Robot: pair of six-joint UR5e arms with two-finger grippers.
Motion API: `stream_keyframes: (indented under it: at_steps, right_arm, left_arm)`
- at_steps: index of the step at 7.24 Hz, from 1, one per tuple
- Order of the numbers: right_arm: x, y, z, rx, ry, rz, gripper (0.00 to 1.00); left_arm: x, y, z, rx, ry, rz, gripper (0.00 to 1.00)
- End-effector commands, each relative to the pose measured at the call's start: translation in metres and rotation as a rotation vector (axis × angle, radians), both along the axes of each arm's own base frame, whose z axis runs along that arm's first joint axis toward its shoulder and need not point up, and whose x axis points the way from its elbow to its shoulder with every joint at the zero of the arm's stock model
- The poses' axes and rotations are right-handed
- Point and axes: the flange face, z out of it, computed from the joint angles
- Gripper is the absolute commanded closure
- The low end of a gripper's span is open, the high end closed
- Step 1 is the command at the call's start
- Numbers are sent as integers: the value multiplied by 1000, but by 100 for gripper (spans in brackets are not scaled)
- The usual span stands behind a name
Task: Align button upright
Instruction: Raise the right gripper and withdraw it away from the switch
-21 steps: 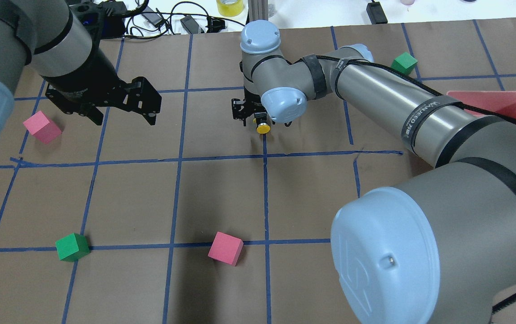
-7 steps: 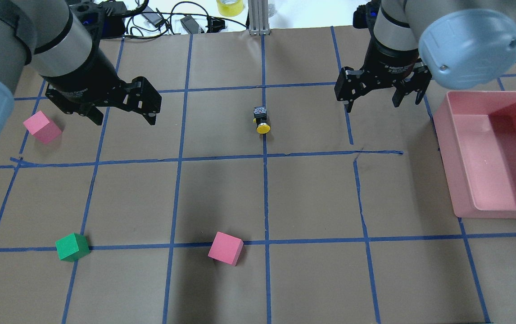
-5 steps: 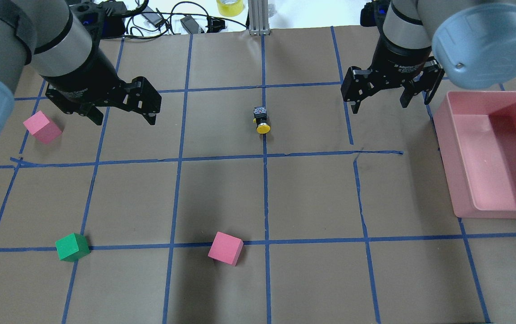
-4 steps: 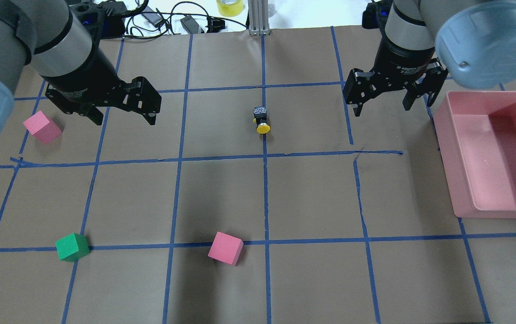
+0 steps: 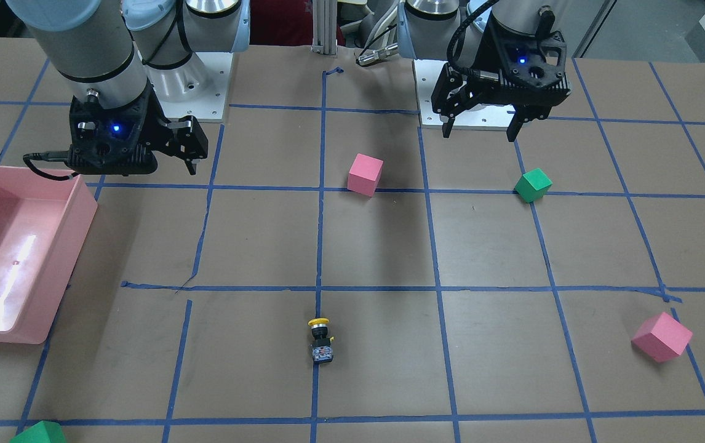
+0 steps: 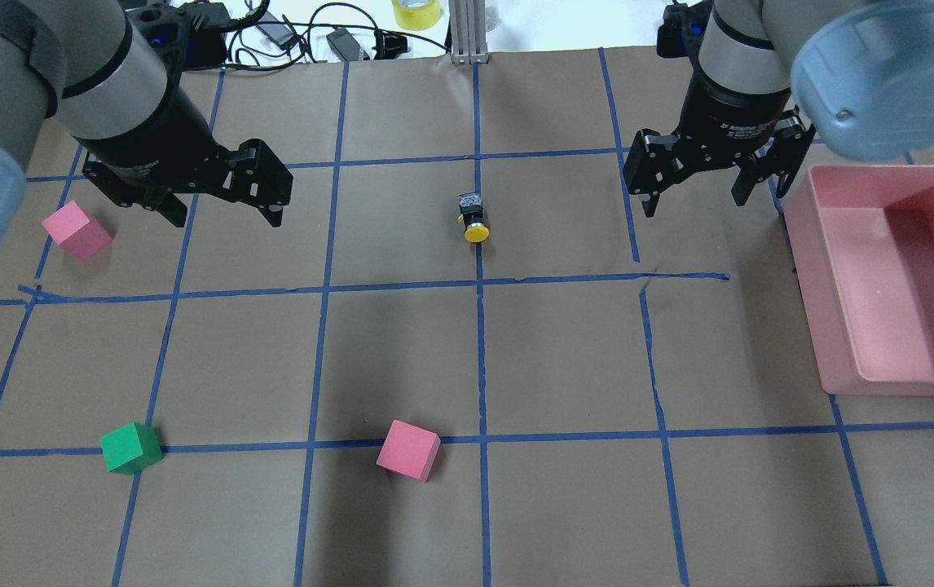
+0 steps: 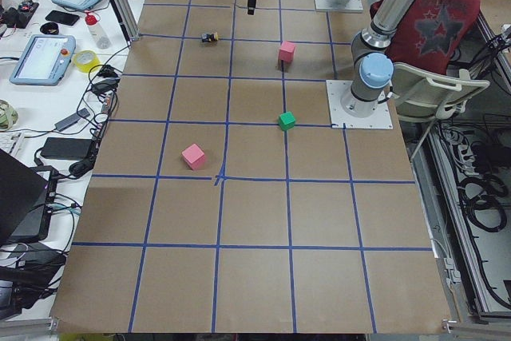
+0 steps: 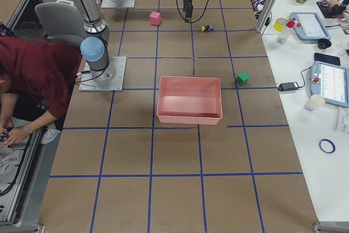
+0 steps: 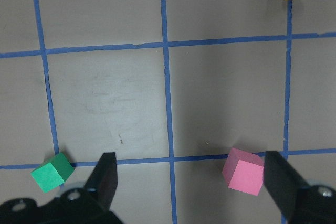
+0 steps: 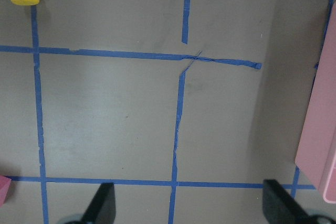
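Seen from above and behind the robot, a table [image 6: 565, 359] covered in brown paper carries a grid of blue tape. The button [image 6: 473, 218] lies on its side near the middle, on a tape line, with its yellow cap towards the robot and its grey base away. The left gripper [image 6: 226, 212] hangs above the table well to one side of it, jaws spread and empty. The right gripper [image 6: 695, 204] hangs well to the other side, jaws likewise spread and empty, beside a pink bin [image 6: 811, 302]. A pink cube [image 6: 77, 230] sits near the left gripper; another pink cube [image 6: 408, 450] and a green cube [image 6: 131, 447] sit closer to the robot. Cables [image 6: 288, 33] and a yellow tape roll [image 6: 416, 12] lie beyond the far edge. From across the table, the button lies alone in the foreground, both arms rise from white base plates [image 5: 205, 92], and a second green cube [image 5: 37, 434] shows at the bottom corner. From the robot's left end, a white bench [image 7: 56, 77] holds tablets and cables, and a person in a red starred top [image 7: 427, 17] sits behind the robot. From the right end, the same person in dark red [image 8: 32, 75] bends beside a grey chair [image 8: 57, 20]. The left wrist camera shows two dark fingers [image 9: 107, 179] wide apart, with the button at the top right corner. The right wrist camera shows spread fingers too, with the button at the top left and the bin's edge at right.
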Motion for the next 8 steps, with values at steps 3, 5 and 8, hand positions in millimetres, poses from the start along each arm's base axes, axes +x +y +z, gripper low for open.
stream_keyframes:
  at_steps: [3,5,8]
  right_arm:
    - [3,0,-3,6,-12,1,0]
    - [3,0,-6,13,-12,0,0]
    - [3,0,-6,15,-12,0,0]
  left_arm:
    - [0,1,-4,6,-2,1,0]
    - [-1,2,-5,9,-2,-1,0]
    - [-2,-6,-11,-38,5,-1,0]
